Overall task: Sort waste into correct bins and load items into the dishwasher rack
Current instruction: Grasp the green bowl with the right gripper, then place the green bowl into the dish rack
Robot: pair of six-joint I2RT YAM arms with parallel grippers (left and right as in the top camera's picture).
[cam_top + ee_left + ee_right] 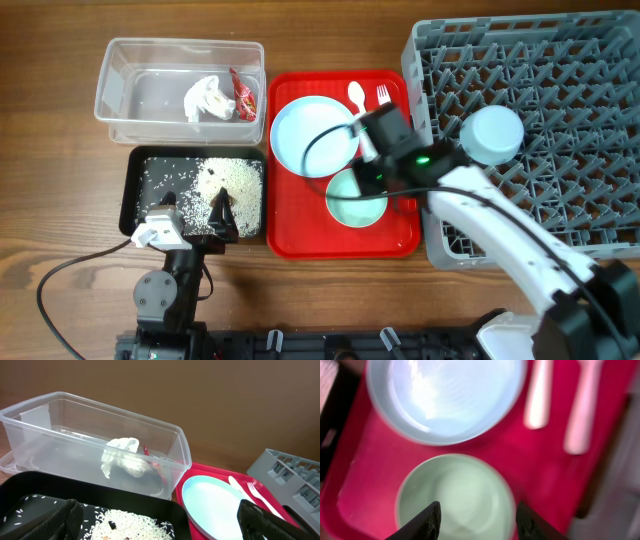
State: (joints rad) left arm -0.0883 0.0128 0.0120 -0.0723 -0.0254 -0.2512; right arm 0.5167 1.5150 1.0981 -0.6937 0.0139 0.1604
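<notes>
The mint-green bowl sits on the red tray, in front of the large light-blue plate. My right gripper hovers open above the bowl, its fingers spread over the back right edge. A white spoon and fork lie at the tray's back. The small light-blue bowl rests upside down in the grey rack. The clear tub holds the napkin and red wrapper. Rice lies in the black tray. My left gripper is open and empty over it. No yellow cup is in view.
The clear tub stands behind the black tray, both left of the red tray. The rack fills the right side, its front-left corner next to my right arm. A black cable loops on the wood at the front left.
</notes>
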